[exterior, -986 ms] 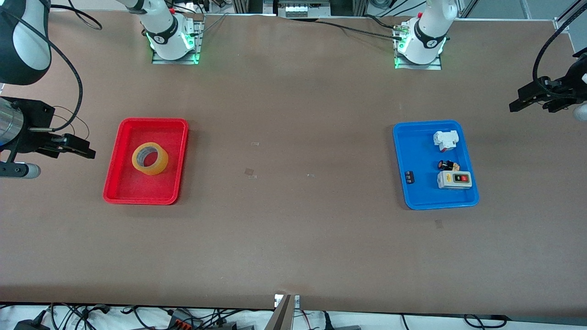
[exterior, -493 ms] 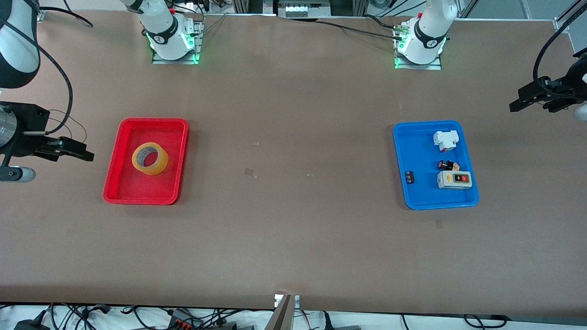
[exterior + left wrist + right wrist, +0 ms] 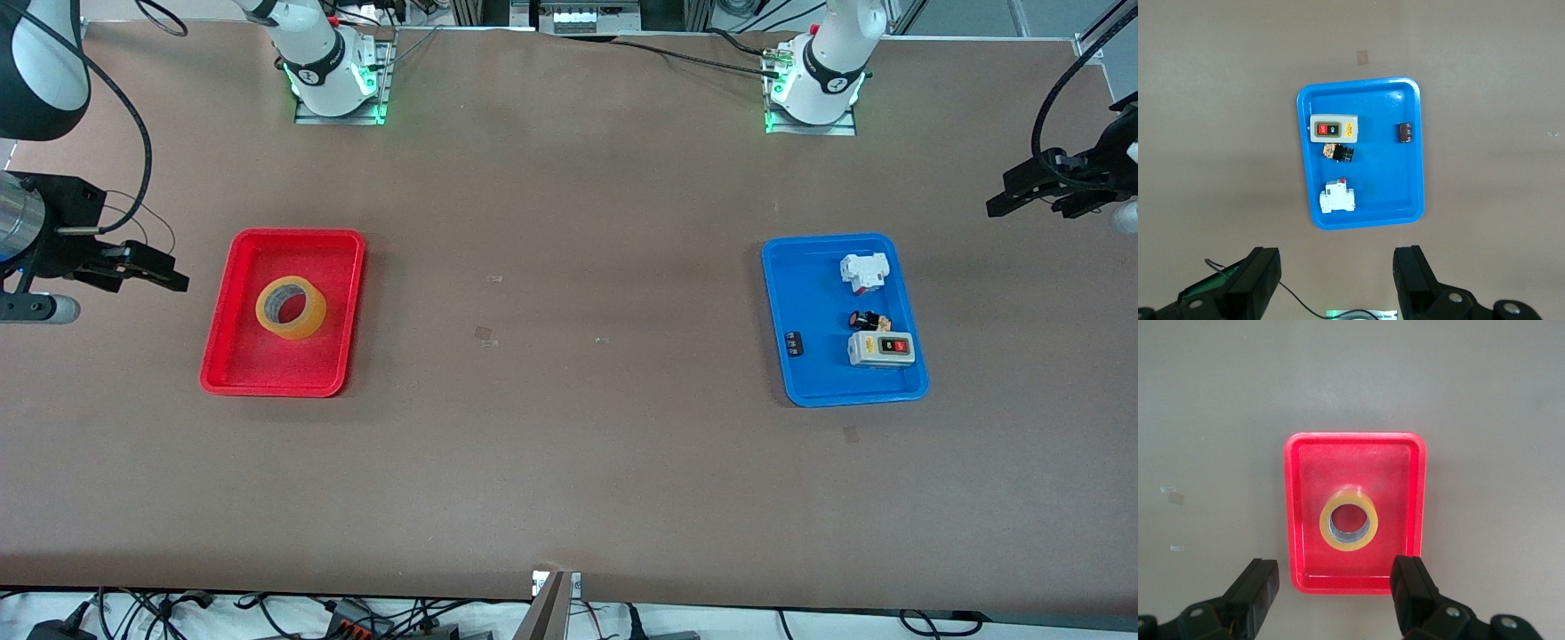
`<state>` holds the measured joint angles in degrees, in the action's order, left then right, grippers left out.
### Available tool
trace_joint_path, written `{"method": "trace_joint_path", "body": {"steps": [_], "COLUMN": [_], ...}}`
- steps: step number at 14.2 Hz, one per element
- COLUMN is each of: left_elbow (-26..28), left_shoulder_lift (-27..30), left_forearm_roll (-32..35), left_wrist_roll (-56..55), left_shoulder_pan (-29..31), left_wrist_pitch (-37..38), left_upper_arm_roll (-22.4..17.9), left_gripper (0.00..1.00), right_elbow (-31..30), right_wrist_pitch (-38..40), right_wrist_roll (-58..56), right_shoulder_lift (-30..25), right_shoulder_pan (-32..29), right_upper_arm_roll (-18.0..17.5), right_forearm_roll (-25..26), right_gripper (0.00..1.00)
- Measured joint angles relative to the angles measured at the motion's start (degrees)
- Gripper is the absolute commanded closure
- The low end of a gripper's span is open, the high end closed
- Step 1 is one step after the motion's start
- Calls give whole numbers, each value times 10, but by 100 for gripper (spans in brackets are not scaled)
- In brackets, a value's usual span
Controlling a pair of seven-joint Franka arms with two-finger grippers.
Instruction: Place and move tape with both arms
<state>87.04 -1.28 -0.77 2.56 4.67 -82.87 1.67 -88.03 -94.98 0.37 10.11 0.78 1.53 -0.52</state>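
The tape, a yellowish translucent ring, lies flat in the red tray toward the right arm's end of the table. It also shows in the right wrist view, inside that tray. My right gripper is open and empty, up in the air over bare table just outside the red tray; its fingers stand wide apart. My left gripper is open and empty, raised over the table outside the blue tray; its fingers stand wide apart.
The blue tray holds a white-grey switch box, a white breaker, a small black-orange part and a small dark block. The arm bases stand along the table's edge farthest from the front camera.
My right gripper has drifted slightly up in the front view and stays beside the red tray. The left arm, the tape and both trays have not moved.
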Motion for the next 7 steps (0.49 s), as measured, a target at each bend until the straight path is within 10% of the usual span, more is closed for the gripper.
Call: {"method": "trace_joint_path", "body": {"steps": [7], "left_elbow": [0], "left_shoulder_lift": [0], "left_forearm_roll": [0], "left_wrist_roll": [0], "left_shoulder_pan": [-1], "left_wrist_pitch": [0], "left_upper_arm_roll": [1], "left_gripper": [0], "right_elbow": [-1], "right_wrist_pitch": [7], "right_wrist_roll": [0], "right_shoulder_lift": [-14], "right_shoulder_pan": [0], "right_upper_arm_roll": [-6], "right_forearm_roll": [14], "right_gripper": [0]}}
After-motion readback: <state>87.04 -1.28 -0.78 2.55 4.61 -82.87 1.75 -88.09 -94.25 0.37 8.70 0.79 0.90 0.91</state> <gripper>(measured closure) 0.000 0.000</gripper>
